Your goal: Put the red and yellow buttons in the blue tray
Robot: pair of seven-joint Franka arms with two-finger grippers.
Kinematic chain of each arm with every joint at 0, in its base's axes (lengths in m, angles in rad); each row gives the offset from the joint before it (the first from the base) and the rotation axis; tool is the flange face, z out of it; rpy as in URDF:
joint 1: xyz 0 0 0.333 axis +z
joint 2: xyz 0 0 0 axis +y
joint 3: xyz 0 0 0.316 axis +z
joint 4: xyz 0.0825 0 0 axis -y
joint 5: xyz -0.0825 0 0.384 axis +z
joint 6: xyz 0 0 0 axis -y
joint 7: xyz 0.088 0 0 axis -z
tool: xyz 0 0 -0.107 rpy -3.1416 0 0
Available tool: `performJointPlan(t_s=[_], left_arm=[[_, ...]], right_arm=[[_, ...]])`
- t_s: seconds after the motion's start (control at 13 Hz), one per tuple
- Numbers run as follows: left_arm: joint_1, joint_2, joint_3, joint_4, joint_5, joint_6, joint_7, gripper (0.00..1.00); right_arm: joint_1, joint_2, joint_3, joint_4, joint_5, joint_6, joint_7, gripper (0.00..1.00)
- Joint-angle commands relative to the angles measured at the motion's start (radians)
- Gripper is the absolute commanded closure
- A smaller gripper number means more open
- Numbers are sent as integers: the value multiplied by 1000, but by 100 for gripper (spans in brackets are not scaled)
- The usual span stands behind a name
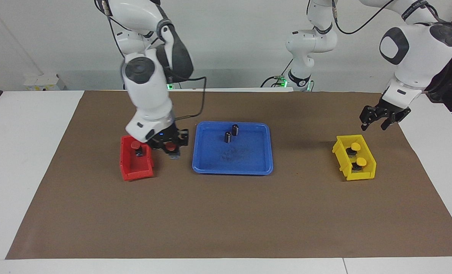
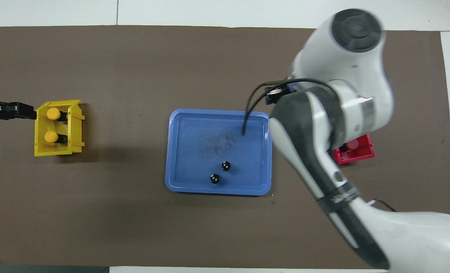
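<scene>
The right tool (image 1: 169, 146) hangs in the air between the red plastic bin (image 1: 136, 164) and the flat blue plastic tray (image 1: 232, 170), over the brown paper mat (image 1: 226, 213) that covers the bench. Its fingers are clamped on a small push button with a round red cap (image 1: 169, 147), which sits between the fingertips clear of the mat. In the overhead view the right arm covers this tool and its load.

A second red-capped push button (image 1: 135, 145) stands in the red bin, at the end nearer the robots, well below the right tool and off to its side. The red bin lies toward the right arm's end of the bench.

The blue tray lies at the middle of the mat. Two dark capless cylinders (image 1: 231, 134) stand upright in it, close to its edge nearer the robots.

The yellow plastic bin (image 1: 345, 159) lies toward the left arm's end of the bench. Two push buttons with round yellow caps (image 1: 358, 154) stand in it, one nearer the robots than the other. The left tool (image 1: 373, 122) hovers above the mat near the bin, apart from both yellow buttons; its fingers stand partly apart and hold nothing.
</scene>
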Motion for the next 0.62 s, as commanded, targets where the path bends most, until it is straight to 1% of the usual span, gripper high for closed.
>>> performJointPlan(t_s=[0.0, 0.08, 0.23, 0.31, 0.38, 0.54], left_arm=[[16, 76, -6, -3, -15, 115, -14, 35], [16, 112, -6, -1, -20, 151, -14, 35], [27, 161, -6, -4, -22, 208, -13, 32], [27, 176, -6, -7, -22, 221, -13, 31], [27, 192, -6, -10, -22, 231, -11, 31], [30, 201, -6, -41, -22, 272, -11, 31]], right_arm=[[106, 122, -6, 77, -69, 54, 209, 80], [106, 124, -6, 75, -71, 74, 225, 80], [118, 123, -4, 40, -63, 117, 242, 80], [150, 127, -4, 31, -63, 143, 268, 80], [163, 129, -4, 0, -65, 170, 283, 79], [166, 118, -4, -75, -68, 230, 285, 77]])
